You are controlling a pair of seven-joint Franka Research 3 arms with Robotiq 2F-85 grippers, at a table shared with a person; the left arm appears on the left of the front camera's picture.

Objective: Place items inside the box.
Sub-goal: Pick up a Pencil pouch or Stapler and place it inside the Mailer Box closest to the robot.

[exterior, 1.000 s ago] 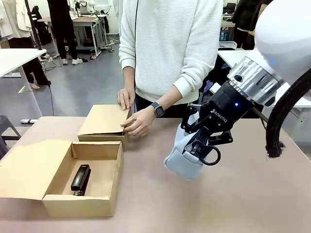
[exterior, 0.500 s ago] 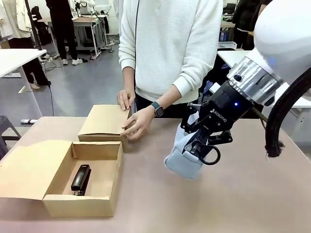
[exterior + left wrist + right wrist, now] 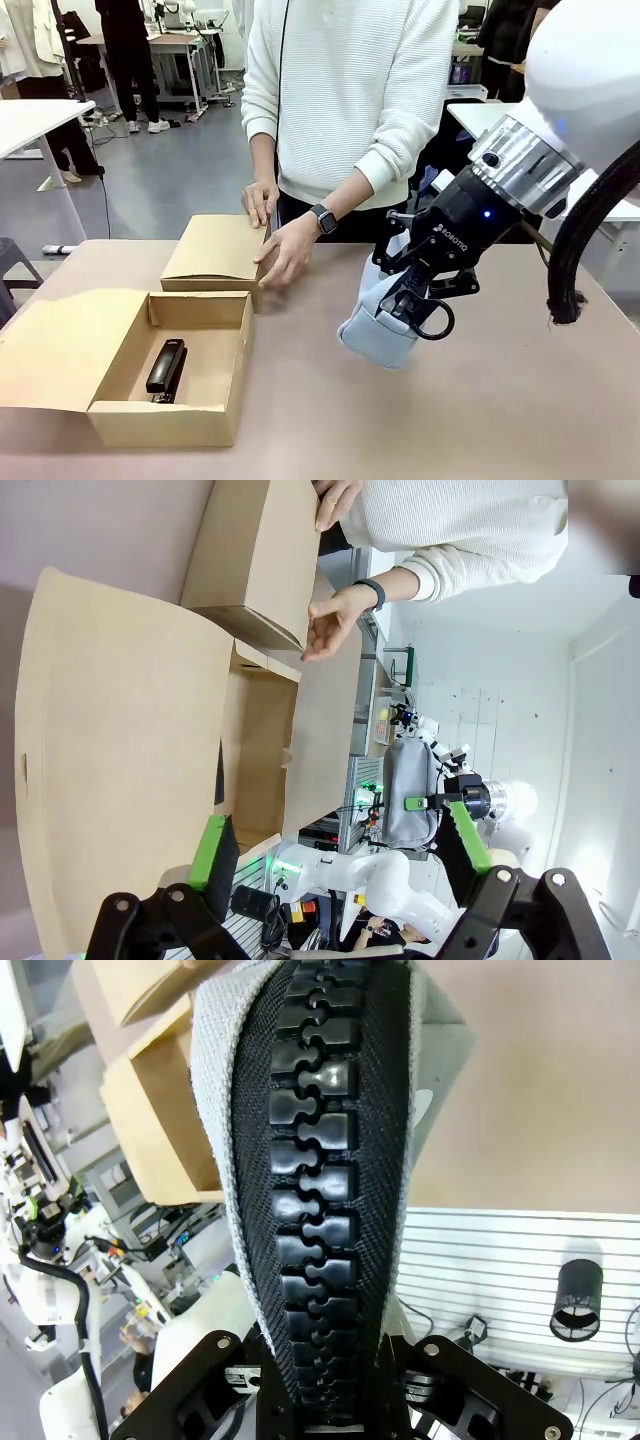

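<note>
Well right of the box [image 3: 170, 422], where a stapler [image 3: 166, 367] is seen from the front, the grey pouch [image 3: 375, 340] is clamped by the right gripper [image 3: 408, 305], its zipper [image 3: 325, 1160] shown close from the wrist.

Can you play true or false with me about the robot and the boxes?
1. The black stapler lies inside the open box. True.
2. The right gripper holds a yellow knife. False: it is shut on the grey pouch.
3. A person's hand touches the closed box. True.
4. The left gripper grips the stapler. False: it is open and holds nothing.
</note>
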